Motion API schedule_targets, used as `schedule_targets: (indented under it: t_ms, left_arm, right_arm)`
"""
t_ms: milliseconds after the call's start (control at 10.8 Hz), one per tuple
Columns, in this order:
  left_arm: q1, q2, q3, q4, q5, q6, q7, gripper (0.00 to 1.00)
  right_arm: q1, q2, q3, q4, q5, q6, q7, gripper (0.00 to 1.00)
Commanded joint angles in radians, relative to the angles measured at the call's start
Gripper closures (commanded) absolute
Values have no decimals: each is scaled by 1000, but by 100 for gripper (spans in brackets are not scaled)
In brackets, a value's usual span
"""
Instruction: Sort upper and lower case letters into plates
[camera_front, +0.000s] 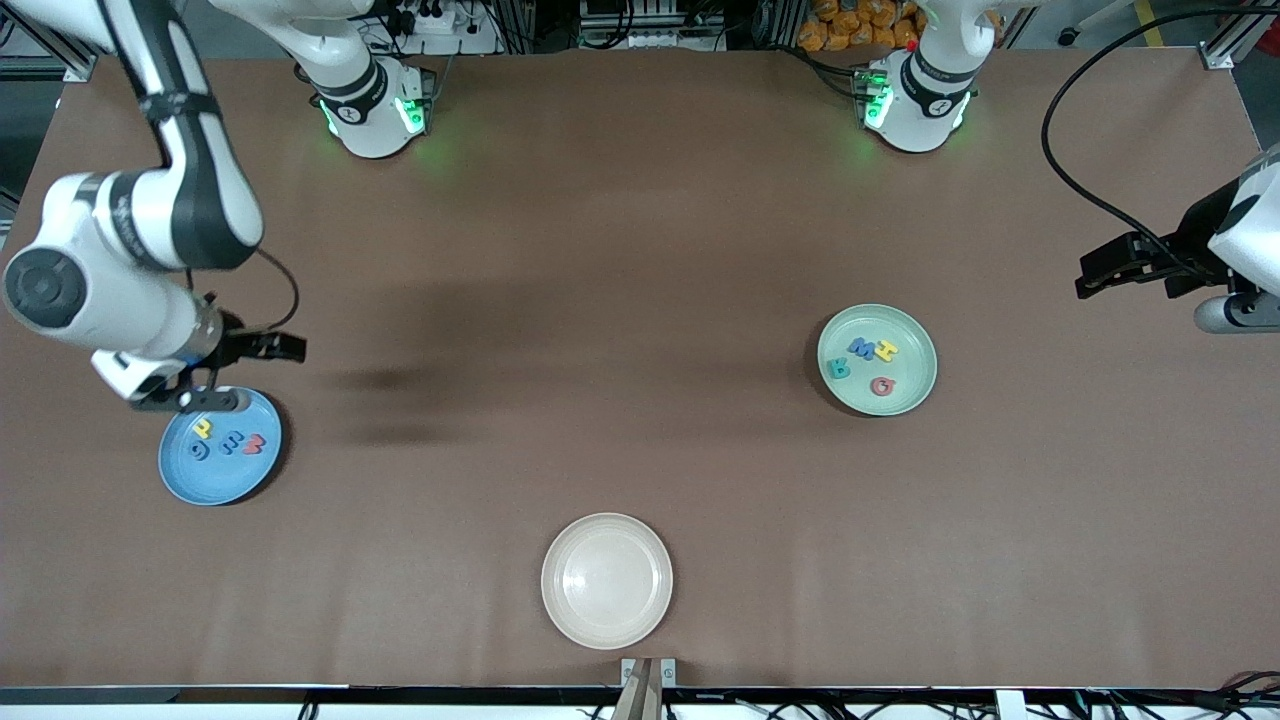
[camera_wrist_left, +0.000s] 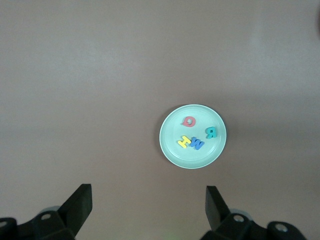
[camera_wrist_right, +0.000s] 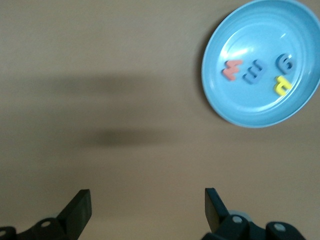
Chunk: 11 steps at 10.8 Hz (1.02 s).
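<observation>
- A brown table (camera_front: 640, 300) carried three plates, well apart from one another.
- The right arm bent low at its own end; the right gripper (camera_front: 235, 375) hung with fingers spread wide, holding nothing, over the rim of the blue plate (camera_front: 220, 480).
- The left arm waited at its end; the left gripper (camera_front: 1110, 270) was also spread and empty, above bare table.
- The mint plate (camera_front: 905, 395) lay toward the left arm's end; a cream-white plate (camera_front: 606, 580) sat nearest the front camera.
- The right wrist view showed four letters (camera_wrist_right: 255, 72) in the blue plate: red, two blue, yellow.
- The left wrist view showed four letters (camera_wrist_left: 195, 135) in the mint plate (camera_wrist_left: 172, 150): red, teal, yellow, blue.
</observation>
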Motion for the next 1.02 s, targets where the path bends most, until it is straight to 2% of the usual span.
schedule_targets:
  t_ms: [0,277,462,647,832,925]
  left_arm:
    - [6,-6,3,4,0,-14,10,0]
    - [4,-6,3,4,2,-14,10,0]
    - [4,-6,3,3,3,-14,10,0]
    - [4,-6,3,4,8,-14,10,0]
    - [4,-6,3,4,8,-14,12,0]
    - [3,-6,3,4,8,-14,10,0]
  right_arm:
    - [-72,-105,73,-86,-21,16,12,0]
    - [-56,-133,50,-20,-21,-10,12,0]
    - [-5,-132,-2,118,-21,-111,3,0]
    - [74,-118,-72,327,-20,-259,-1,0]
    - [173,-124,-166,402,-4,-306,0,0]
    - [175,-129,-167,434,-4,-347,-14,0]
